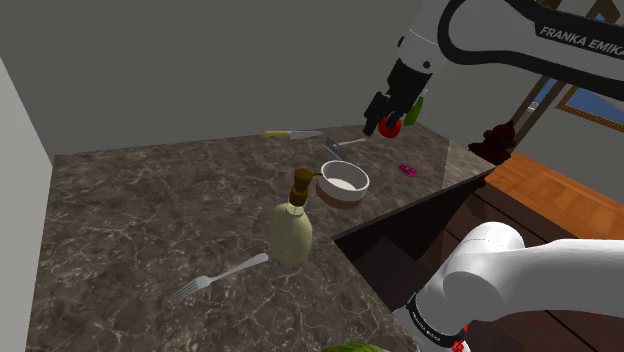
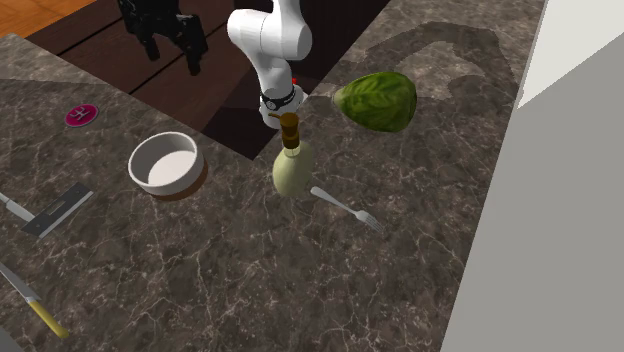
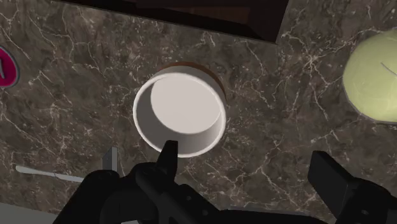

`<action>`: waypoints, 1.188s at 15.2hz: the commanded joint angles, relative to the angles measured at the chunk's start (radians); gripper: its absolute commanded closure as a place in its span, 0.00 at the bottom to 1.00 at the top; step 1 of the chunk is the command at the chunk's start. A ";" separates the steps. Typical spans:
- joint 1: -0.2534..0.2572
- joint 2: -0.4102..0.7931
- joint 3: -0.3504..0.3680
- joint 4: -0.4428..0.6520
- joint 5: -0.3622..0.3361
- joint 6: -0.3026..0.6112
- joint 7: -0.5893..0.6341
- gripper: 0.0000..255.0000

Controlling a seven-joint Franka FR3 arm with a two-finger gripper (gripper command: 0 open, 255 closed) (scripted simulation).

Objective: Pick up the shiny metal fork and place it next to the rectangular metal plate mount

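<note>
in the lower left of the shoulder view, the fork (image 1: 215,277) lies flat on the dark marble tabletop (image 1: 120,200). its tines point toward the frame's left and the handle runs up-right to the pale bottle (image 1: 291,230). the handle tip is just beside the bottle's base, can't tell if it touches. further right, near the middle, is the white bowl (image 1: 344,182), with the flat grey plate mount (image 1: 337,150) just behind it. in the upper right the gripper (image 1: 381,122) hangs high over that bowl end, well apart from the fork. in the wrist view the fingers (image 3: 167,159) are spread wide with nothing held, and the bowl sits below them.

my read: this is the reach, nothing grabbed yet. i'd stay high while crossing the bowl and bottle, then drop onto the fork's neck or mid-handle, on the side away from the bottle, which looks tall and tippy. turn the fingers to straddle the fork's narrow width and go right down to the tabletop, since it's thin and flat and a shallow pinch would likely slip off.
</note>
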 commanded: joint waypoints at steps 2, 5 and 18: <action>0.014 0.014 0.010 -0.009 0.006 0.023 -0.006 0.00; 0.055 0.060 0.041 -0.031 0.024 0.090 -0.024 0.00; 0.220 0.301 0.184 -0.069 0.077 0.368 -0.101 0.00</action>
